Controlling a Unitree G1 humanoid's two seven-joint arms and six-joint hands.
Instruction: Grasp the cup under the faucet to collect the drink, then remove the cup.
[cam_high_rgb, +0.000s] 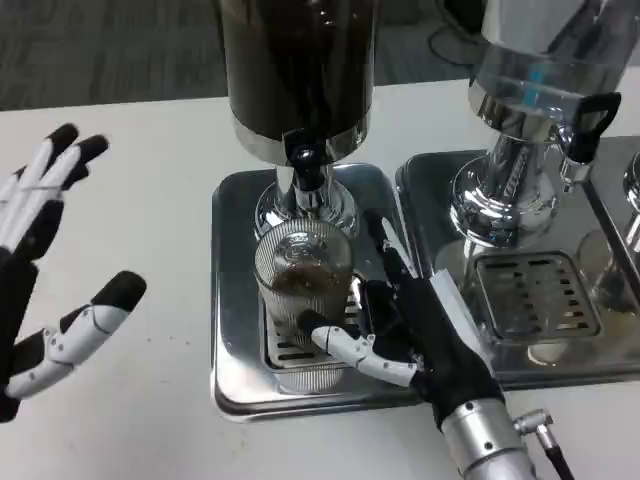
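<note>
A white table (130, 170) meets grey carpet at the far edge; two shiny steel drip trays (235, 300) sit side by side, each under a dispenser; the ribbed clear cup (300, 275) stands on the left grate beneath the black faucet (306, 160), with the open right hand (410, 335) around it; the left hand (45, 270) hovers spread at left.

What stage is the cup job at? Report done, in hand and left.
Done: the right hand is open at the cup, which stands on the tray under the faucet. In hand: collecting; dark drink already shows inside the cup. Left: gripping the cup and taking it away from the dispenser. The left hand moves, open, beside the tray.
</note>
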